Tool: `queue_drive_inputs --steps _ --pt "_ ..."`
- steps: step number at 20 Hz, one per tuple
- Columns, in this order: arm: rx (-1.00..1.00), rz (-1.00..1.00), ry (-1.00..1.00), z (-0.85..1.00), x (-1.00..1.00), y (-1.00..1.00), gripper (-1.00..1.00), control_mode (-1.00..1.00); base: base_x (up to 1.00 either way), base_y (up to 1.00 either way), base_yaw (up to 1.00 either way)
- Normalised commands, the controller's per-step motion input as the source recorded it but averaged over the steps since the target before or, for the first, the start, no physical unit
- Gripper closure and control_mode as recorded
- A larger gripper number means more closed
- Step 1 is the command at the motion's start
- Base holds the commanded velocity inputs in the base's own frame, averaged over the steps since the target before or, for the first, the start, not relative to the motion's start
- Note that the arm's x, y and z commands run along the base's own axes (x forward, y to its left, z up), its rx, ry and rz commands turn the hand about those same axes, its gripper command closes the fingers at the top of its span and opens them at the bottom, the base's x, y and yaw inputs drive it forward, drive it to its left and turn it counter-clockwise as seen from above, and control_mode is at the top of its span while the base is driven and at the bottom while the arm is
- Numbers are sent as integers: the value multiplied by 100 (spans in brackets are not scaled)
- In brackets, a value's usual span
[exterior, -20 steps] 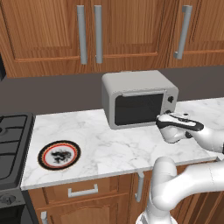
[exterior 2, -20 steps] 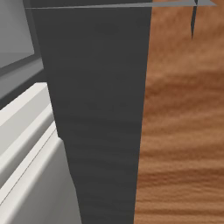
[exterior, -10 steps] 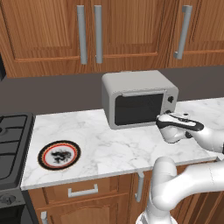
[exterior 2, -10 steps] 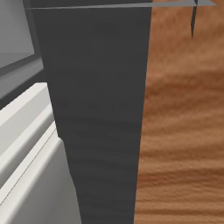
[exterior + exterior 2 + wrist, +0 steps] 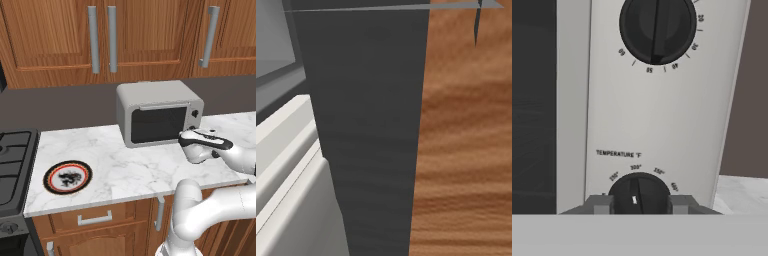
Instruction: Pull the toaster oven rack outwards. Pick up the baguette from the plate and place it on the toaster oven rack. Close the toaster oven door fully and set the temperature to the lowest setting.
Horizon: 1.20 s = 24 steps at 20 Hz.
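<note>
Toaster oven door [image 5: 159, 123] is seen shut, plate [image 5: 67, 176] bare at 9 o'clock; claw [image 5: 637, 204] is clamped on temperature knob [image 5: 638, 192], lowest setting judged pending.

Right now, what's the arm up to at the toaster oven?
The arm's tool is at the toaster oven's right front panel, its fingertips on either side of the lower knob, the one marked temperature. The toaster oven door is shut. The plate sits on the counter to the left with no baguette on it. It looks like the temperature-setting step.
</note>
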Motion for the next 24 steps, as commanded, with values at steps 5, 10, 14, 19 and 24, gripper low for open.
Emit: queue_drive_inputs --steps 5,10,14,19,24 --pt "-4 0 0 -2 3 0 100 -100 0 0 0" --pt "-7 0 0 0 0 0 100 -100 0 0 0" --pt "-9 0 0 0 0 -9 100 -100 0 0 0" --pt "-7 1 0 0 0 -18 100 -100 0 0 0" --pt "-6 8 -4 0 -4 -18 100 -100 0 0 0"
